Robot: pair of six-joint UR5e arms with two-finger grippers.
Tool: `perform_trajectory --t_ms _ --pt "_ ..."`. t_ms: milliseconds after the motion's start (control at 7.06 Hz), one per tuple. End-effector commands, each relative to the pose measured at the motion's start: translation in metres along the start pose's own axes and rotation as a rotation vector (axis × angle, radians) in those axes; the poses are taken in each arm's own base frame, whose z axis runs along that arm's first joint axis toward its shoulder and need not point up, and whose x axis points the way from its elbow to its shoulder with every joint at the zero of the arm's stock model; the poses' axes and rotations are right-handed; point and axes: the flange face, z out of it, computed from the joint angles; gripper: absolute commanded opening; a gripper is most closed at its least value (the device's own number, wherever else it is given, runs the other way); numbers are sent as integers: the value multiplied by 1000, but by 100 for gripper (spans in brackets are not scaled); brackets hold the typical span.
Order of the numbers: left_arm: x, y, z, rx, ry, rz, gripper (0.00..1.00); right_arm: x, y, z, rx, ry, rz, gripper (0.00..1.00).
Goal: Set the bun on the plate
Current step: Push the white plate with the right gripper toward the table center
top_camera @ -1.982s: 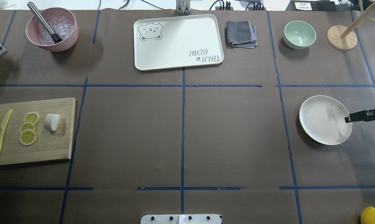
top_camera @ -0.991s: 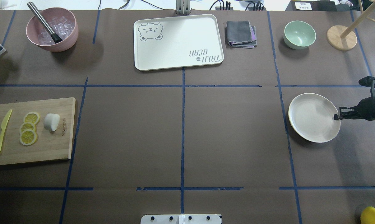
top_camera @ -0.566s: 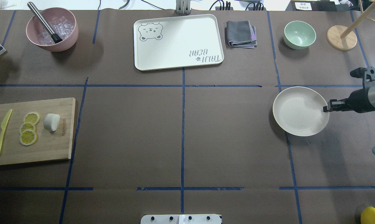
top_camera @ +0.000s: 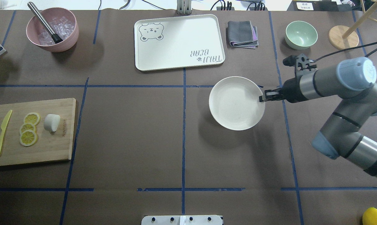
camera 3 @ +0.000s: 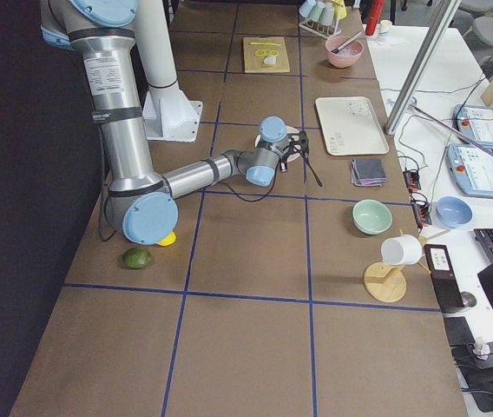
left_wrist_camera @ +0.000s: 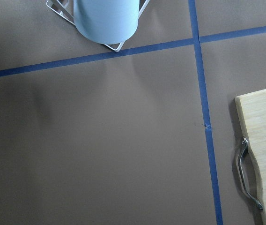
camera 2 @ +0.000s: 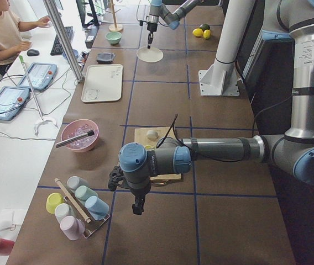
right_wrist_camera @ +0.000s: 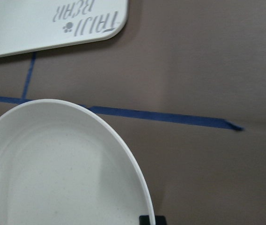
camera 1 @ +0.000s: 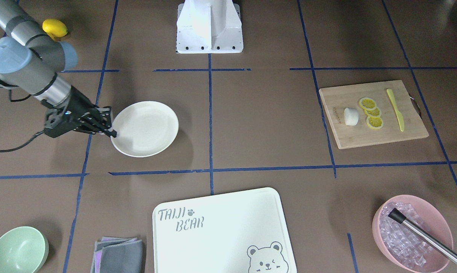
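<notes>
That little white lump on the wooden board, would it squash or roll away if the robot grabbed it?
The bun looks smooth and marshmallow-like, so it would probably give under a pinch rather than crack. It is small and likely light. Its rounded shape might let it roll on the flat cutting board if nudged.

Three lemon slices (top_camera: 29, 128) and a yellow knife (top_camera: 2, 132) lie on a wooden board (top_camera: 44, 150) at the left of the table (top_camera: 129, 125); along the far edge stand a pink bowl (top_camera: 66, 43) of ice (top_camera: 60, 23), a bear-printed tray (top_camera: 182, 34), a folded cloth (top_camera: 242, 34) and a green bowl (top_camera: 301, 34).
</notes>
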Motion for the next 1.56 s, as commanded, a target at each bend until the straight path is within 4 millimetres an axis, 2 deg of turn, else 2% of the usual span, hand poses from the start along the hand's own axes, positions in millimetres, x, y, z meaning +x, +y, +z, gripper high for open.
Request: perform_trajectory --t_ms 0,142,283,425,566,708,850,991,1133,1274,1416 --pt "1 0 -1 2 0 2 100 -100 17 51 14 2 35 2" --pt "1 0 -1 1 0 1 100 -129 29 72 5 62 46 2" --pt "1 0 -1 1 0 1 100 -138 45 88 18 88 34 2" --pt "1 0 -1 1 0 1 100 -137 54 102 4 104 33 3" --pt "1 0 0 -1 0 1 100 -137 59 108 -3 109 33 4" --pt "4 -2 4 -10 0 10 100 -138 60 109 -7 106 31 9" --pt "5 -2 6 -13 0 12 100 -139 63 110 -9 102 56 33" --pt "5 -3 6 -14 0 13 100 -141 64 110 -9 102 94 78" --pt "5 -2 7 -15 1 12 100 -142 64 107 -15 101 102 100" --pt "5 -3 7 -16 1 13 100 -138 59 105 -11 106 106 100" --pt "7 -3 8 -18 1 16 100 -116 37 94 -39 157 145 100"
